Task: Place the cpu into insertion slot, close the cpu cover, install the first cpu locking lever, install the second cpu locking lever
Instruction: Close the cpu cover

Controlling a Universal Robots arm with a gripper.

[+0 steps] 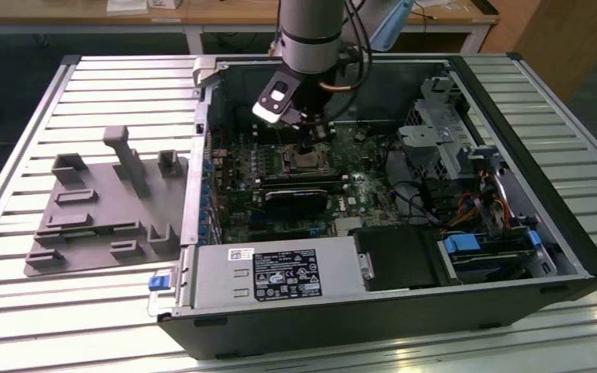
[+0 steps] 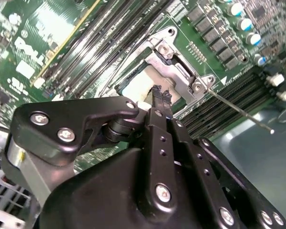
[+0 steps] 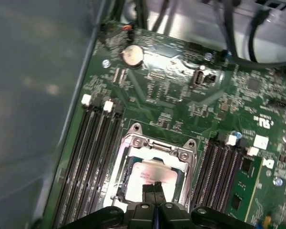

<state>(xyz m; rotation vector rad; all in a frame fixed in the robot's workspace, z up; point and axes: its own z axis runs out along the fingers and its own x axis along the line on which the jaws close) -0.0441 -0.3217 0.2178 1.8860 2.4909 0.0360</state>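
The pincer point(image 3: 154, 191) has its fingers pressed together with nothing between them. Its tips are over the cpu point(image 3: 150, 172), and I cannot tell whether they touch. The cpu sits in the insertion slot point(image 3: 123, 182), framed by the cpu cover point(image 3: 155, 144). A thin locking lever point(image 2: 243, 112) juts out from the slot's corner across the memory slots point(image 2: 229, 107).

Silver arm point(image 1: 309, 27) — black, screw-studded gripper point(image 2: 160, 95)
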